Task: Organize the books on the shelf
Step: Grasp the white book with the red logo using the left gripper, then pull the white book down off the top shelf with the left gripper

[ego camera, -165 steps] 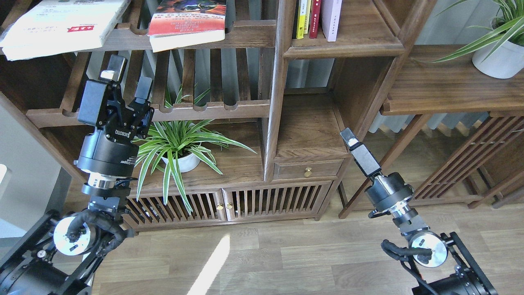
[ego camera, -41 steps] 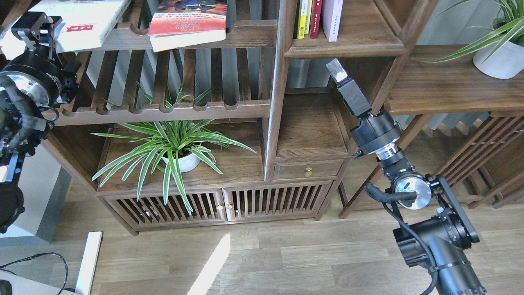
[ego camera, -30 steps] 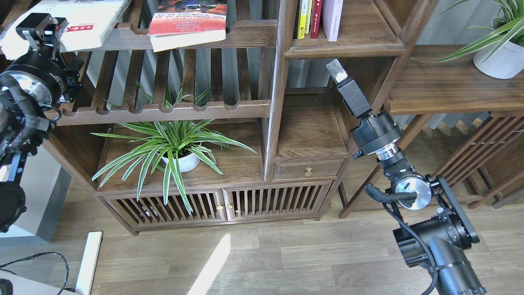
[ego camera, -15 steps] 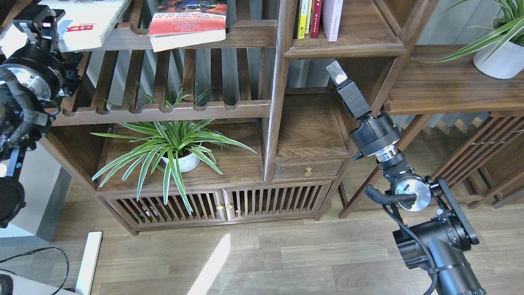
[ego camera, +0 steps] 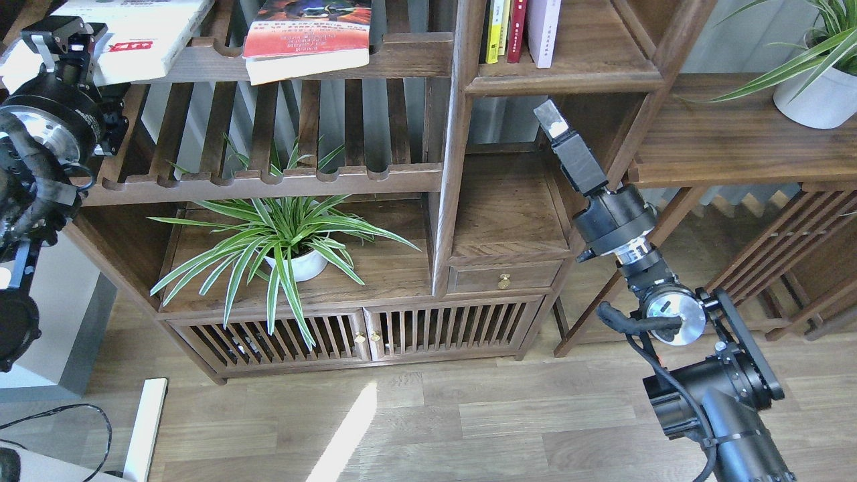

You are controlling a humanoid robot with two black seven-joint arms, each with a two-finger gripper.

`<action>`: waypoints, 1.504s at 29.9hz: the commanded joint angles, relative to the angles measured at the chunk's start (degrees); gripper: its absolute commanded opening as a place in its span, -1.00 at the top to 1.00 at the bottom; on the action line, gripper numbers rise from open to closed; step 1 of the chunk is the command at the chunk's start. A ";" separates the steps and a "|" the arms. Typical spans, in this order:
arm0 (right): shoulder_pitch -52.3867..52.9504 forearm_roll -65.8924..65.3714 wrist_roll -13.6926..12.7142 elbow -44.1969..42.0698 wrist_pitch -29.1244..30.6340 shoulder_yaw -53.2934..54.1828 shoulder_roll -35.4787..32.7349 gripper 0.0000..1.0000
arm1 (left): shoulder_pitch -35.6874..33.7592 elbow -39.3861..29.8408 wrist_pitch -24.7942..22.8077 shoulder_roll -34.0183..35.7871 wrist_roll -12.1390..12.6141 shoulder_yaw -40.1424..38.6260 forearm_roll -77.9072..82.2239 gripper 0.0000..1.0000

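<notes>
Bookcase (ego camera: 462, 167): white book (ego camera: 134, 33) and red-orange book (ego camera: 308, 33) lie flat on its top slatted rack; upright books (ego camera: 519, 30) stand on the solid shelf (ego camera: 569, 77) right of that rack. Left gripper (ego camera: 63, 37) overlaps the white book's corner, grasp unclear. Right gripper (ego camera: 552, 120) below the shelf, seen edge-on, state unclear

One head camera looks forward and down. It faces the dark brown walnut bookcase (ego camera: 462, 201) at close range, above the pale plank floor (ego camera: 469, 422).
</notes>
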 commanded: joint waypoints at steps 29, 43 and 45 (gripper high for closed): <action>0.02 -0.35 -0.07 0.00 0.00 -0.09 -0.01 -0.91 | 0.81 0.99 -14.91 0.55 -0.71 -0.45 -0.10 0.80; 0.02 -0.44 -0.07 0.00 0.00 -0.87 0.43 -0.91 | 2.13 -0.85 -23.77 0.55 -0.53 0.25 -0.01 0.92; -0.06 -0.35 0.01 0.00 0.00 -1.58 0.43 -0.91 | 3.09 -1.20 -25.97 0.55 -0.27 0.52 0.78 0.92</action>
